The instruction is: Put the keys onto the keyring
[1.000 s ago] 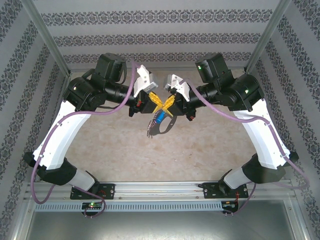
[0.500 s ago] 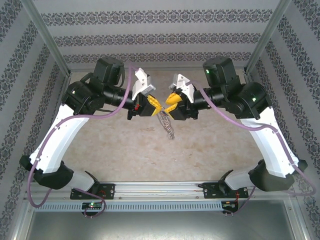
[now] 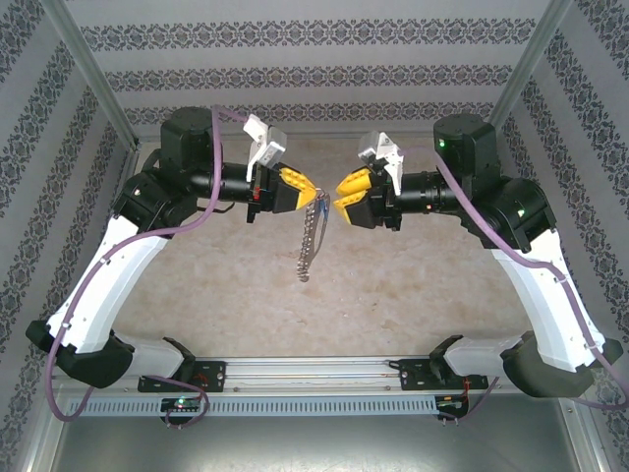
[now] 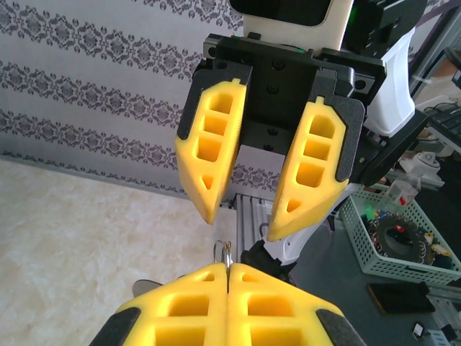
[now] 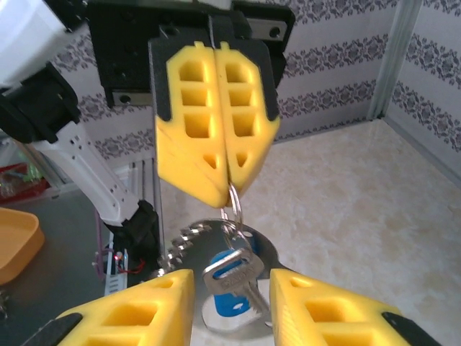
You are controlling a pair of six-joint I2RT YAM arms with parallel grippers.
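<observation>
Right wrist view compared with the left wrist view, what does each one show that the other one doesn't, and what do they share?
Right wrist view: below the shut left gripper, the thin grey metal keyring hangs with its toothed grey pieces, a silver key and the small blue-headed key. Left wrist view: the open right gripper seen head-on, apart from the ring, plus a green mesh basket at the side. Both: the two grippers facing each other, the left one clamped on the ring's top, over the beige tabletop.

Part of the keyring [image 5: 233, 209] is hidden between the left gripper's [image 5: 228, 187] pressed fingers; below it, the blue key [image 5: 225, 306] is half covered.
</observation>
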